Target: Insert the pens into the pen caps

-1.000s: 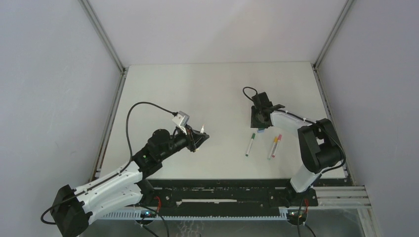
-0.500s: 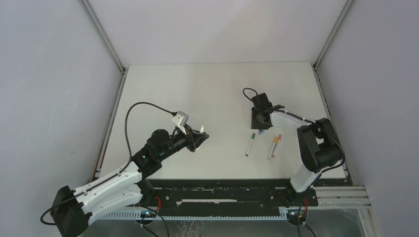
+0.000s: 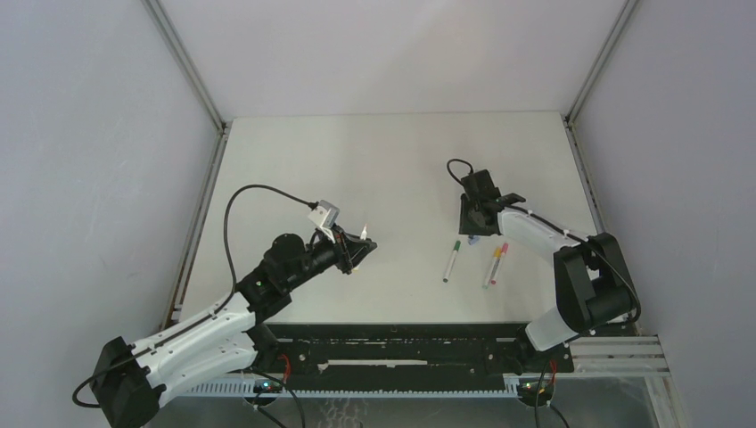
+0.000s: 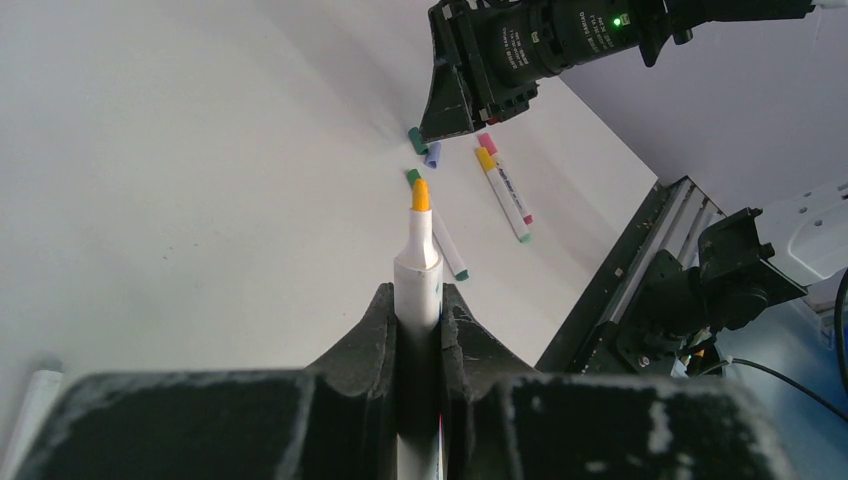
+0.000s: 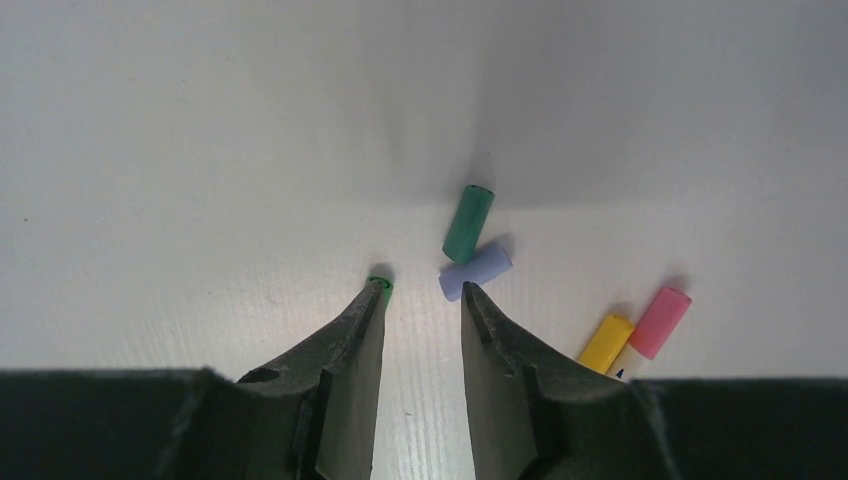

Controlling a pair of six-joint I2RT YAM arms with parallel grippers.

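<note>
My left gripper [image 3: 357,246] is shut on a white pen with an orange tip [image 4: 421,195] and holds it above the table, tip pointing toward the back of the table. My right gripper [image 5: 422,290] is open, low over the table, its fingertips just short of a loose green cap [image 5: 468,222] and a loose pale blue cap [image 5: 476,272]. The right fingertip [image 5: 470,294] almost touches the blue cap. A pen with a green tip [image 3: 453,260] lies by the left fingertip [image 5: 375,292]. Two pens [image 3: 496,264] lie side by side, ending in a yellow cap [image 5: 606,343] and a pink cap [image 5: 659,322].
The white table [image 3: 392,160] is enclosed by grey walls with metal corner posts. A black rail [image 3: 401,343] runs along the near edge by the arm bases. The right arm's body [image 4: 540,45] hangs over the caps in the left wrist view.
My right arm has shifted a little to the right, with its gripper still over the loose caps. My left arm and the held pen have not moved.
</note>
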